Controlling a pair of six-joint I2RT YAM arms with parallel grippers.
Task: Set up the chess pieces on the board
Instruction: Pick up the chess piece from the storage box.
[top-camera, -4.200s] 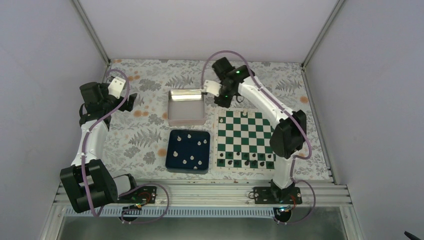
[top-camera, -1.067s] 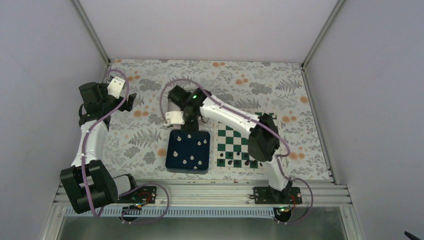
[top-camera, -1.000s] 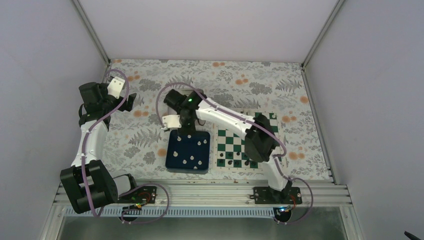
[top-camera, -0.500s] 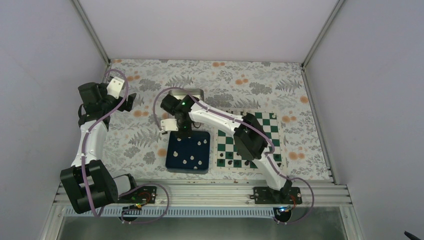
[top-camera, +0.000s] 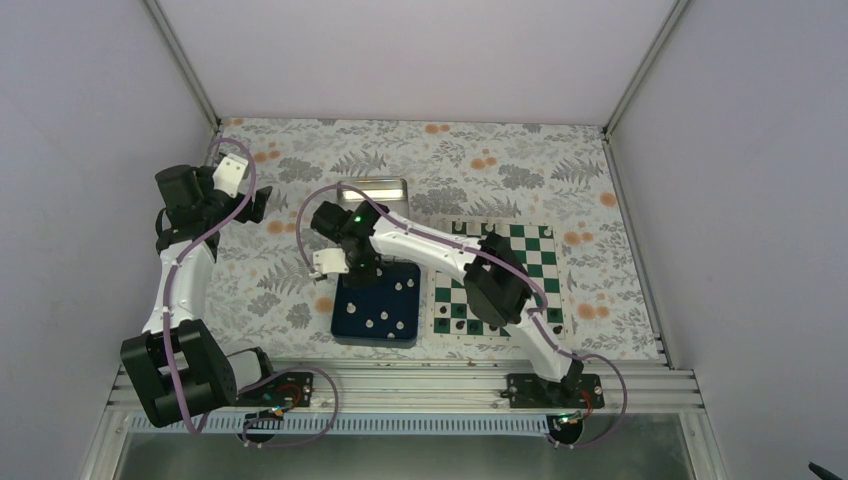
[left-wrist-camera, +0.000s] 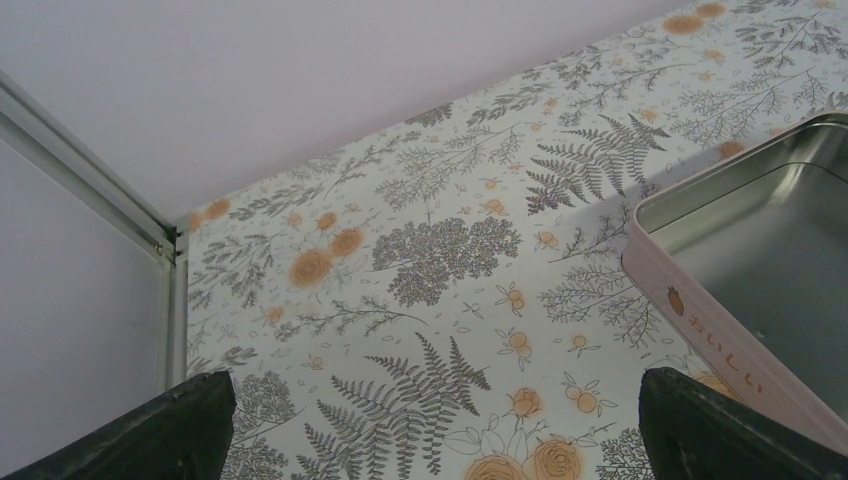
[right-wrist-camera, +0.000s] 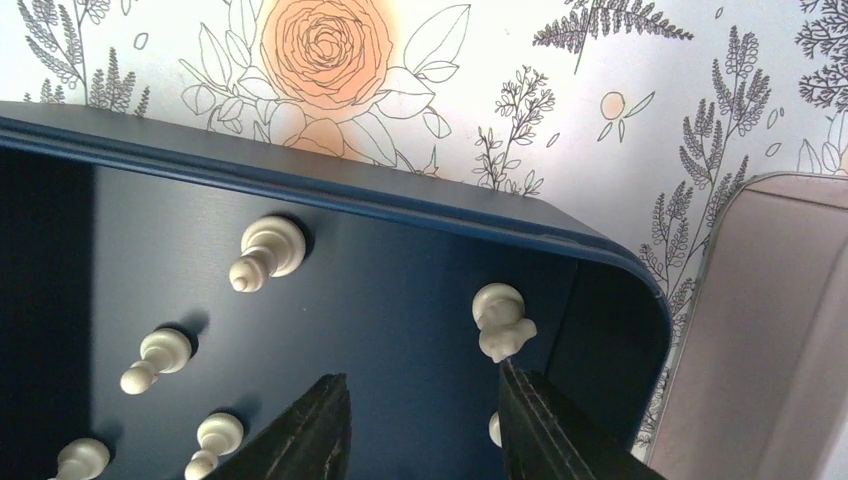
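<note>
Floral tablecloth (top-camera: 480, 160) carries the board (top-camera: 530, 250), visible only overhead. Left wrist view adds the metal tin (left-wrist-camera: 760, 230) beyond the wide-spread left gripper (left-wrist-camera: 430, 420). Right wrist view shows chess pieces (right-wrist-camera: 265, 250) in the blue tray (right-wrist-camera: 300, 175) under the right gripper (right-wrist-camera: 422, 380), jaws apart.

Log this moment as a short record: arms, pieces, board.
right jaws: open, empty, above the blue tray's far left corner
left jaws: wide open, over the tablecloth near the tin
white pieces: scattered in the tray, a few on the board's far row
black pieces: on the board's near rows
</note>
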